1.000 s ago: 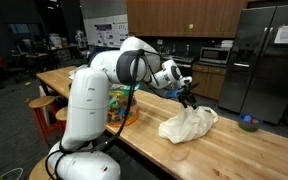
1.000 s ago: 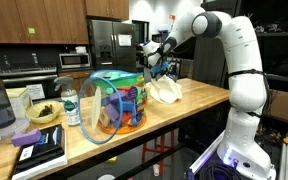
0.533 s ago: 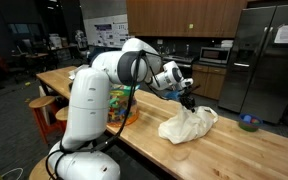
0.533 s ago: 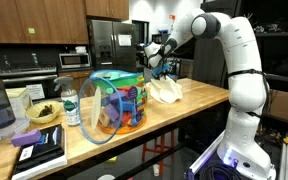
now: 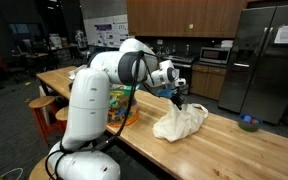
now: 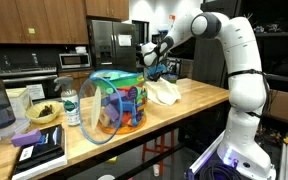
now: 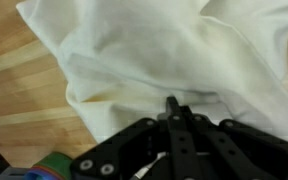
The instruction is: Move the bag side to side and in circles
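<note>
A crumpled white cloth bag (image 5: 180, 122) lies on the wooden counter, seen in both exterior views (image 6: 165, 92). My gripper (image 5: 175, 96) is down at the bag's upper left edge, where a peak of fabric rises to the fingertips. In the wrist view the bag (image 7: 174, 50) fills the top of the picture. There the black gripper (image 7: 173, 103) has its two fingers pressed together, tips in a fold of the cloth. It is shut on the bag. The pinched fabric itself is hidden behind the fingers.
A clear tub of colourful items (image 6: 119, 102) stands on the counter near the robot base, also in an exterior view (image 5: 117, 105). A bottle (image 6: 71, 108), a bowl (image 6: 44, 113) and stacked books (image 6: 36, 148) sit beyond it. A small bowl (image 5: 248, 123) rests past the bag.
The jaws went from open to shut on the bag's edge. The gripper and the bag also shifted a little toward the robot base, with the fabric pulled up into a peak.
</note>
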{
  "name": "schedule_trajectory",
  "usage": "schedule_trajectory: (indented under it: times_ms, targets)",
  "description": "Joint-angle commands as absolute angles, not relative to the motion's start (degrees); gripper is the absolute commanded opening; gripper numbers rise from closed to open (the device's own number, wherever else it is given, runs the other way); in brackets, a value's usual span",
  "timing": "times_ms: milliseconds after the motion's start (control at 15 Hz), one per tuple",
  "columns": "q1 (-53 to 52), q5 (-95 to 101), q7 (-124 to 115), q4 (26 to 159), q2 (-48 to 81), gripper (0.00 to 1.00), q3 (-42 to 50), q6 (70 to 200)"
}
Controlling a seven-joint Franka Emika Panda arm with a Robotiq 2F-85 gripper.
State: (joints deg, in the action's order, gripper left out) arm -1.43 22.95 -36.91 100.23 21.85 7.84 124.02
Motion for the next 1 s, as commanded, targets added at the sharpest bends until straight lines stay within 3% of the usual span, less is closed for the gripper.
schedule_trajectory:
  times_ms: [0,467,933]
  targets:
    - [-1.97,18.89,-31.52,99.41,21.3,0.0,5.9,124.27]
    - [-1.67,5.05,-15.96,98.89,20.63,0.0,0.1,123.9]
    - [-1.5,1.77,-14.7,101.65,19.62,0.0,1.79,116.36]
